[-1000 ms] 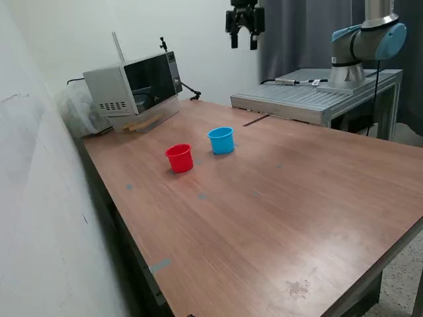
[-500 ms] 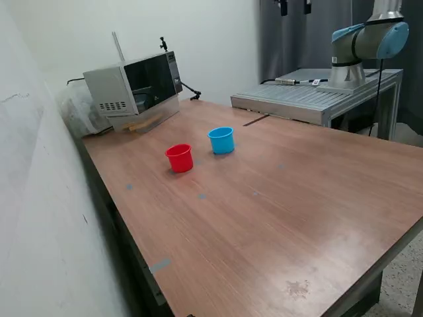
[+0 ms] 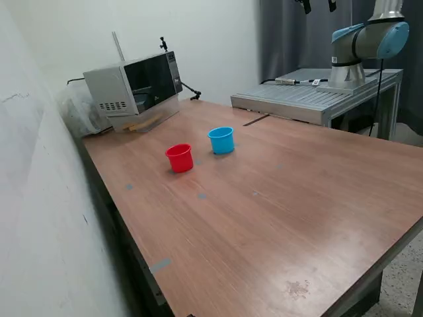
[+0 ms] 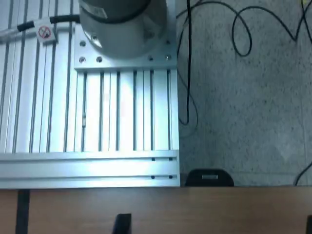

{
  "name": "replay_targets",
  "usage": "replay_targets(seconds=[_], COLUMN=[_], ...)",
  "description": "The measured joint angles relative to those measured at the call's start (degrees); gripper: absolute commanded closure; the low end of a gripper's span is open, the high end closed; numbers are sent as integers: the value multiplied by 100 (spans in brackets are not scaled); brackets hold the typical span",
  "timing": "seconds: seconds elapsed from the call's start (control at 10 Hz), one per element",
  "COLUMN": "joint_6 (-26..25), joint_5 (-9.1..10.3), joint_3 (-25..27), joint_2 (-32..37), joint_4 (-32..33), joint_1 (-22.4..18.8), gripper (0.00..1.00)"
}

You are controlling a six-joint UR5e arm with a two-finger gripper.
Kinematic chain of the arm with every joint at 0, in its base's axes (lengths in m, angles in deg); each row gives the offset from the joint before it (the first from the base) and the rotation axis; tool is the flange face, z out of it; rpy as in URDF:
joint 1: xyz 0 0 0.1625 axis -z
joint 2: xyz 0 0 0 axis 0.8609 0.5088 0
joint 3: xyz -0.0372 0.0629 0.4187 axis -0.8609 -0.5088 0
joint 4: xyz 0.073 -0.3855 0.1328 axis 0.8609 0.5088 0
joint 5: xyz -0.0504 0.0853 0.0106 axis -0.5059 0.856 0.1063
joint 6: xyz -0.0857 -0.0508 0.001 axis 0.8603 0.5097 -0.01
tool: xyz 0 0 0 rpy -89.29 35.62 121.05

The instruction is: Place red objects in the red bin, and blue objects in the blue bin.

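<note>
Gripper sits at the exterior view's top edge with fingertips apart and empty, the red bin and blue bin rest left of centre, no cubes are visible, so scan before descending.

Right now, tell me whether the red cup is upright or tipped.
Upright: the red cup stands on its base on the table, open rim facing up.

The red bin, a small round tapered cup, stands upright on the wooden surface, just beside the matching light-blue bin, also upright; cubes not visible
</note>
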Motion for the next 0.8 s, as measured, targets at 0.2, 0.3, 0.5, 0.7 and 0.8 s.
replay_targets(seconds=[0.2, 0.3, 0.5, 0.7, 0.8], joint_6=[6, 8, 10, 10, 10], joint_5=[-3, -4, -4, -5, -5], joint_3=[6, 6, 4, 3, 4], joint_2=[2, 2, 2, 2, 2], joint_4=[-63, -71, -76, -77, -77], joint_1=[22, 46, 69, 73, 73], gripper=[0, 0, 0, 0, 0])
